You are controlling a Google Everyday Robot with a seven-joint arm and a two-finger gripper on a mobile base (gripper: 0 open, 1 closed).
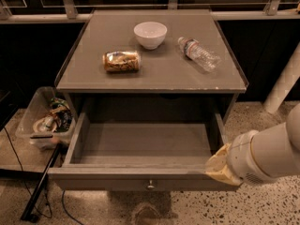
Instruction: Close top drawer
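The drawer [103, 178] stands pulled well out from under the tabletop [154, 78]. Its inside is bare as far as I can see, and its front faces me with the small knob [150, 185] at the middle. The pincer [217, 168] sits low at the drawer's right front corner, at or just over the top edge of the front, on the end of the pale arm [265, 153] that comes in from the right. Whether it is open or closed I cannot tell from here, since its tan tip reads as one lump. It looks to me like the approach before the push. To do that well, I would want the contact moved off the corner and toward the middle of the front, near the knob, because a shove at one end is likely to twist a wide drawer on its runners and jam it partway. No grip is needed; a flat press on the front face, level and straight back toward the cabinet, should do. Slow and steady beats a bump, since the bowl [150, 34], the can [122, 61] and the bottle [199, 54] sit loose on the tabletop. The can and the bottle both lie on their sides and could roll if the cabinet jolts. The push is done only when the front sits flush with the cabinet.
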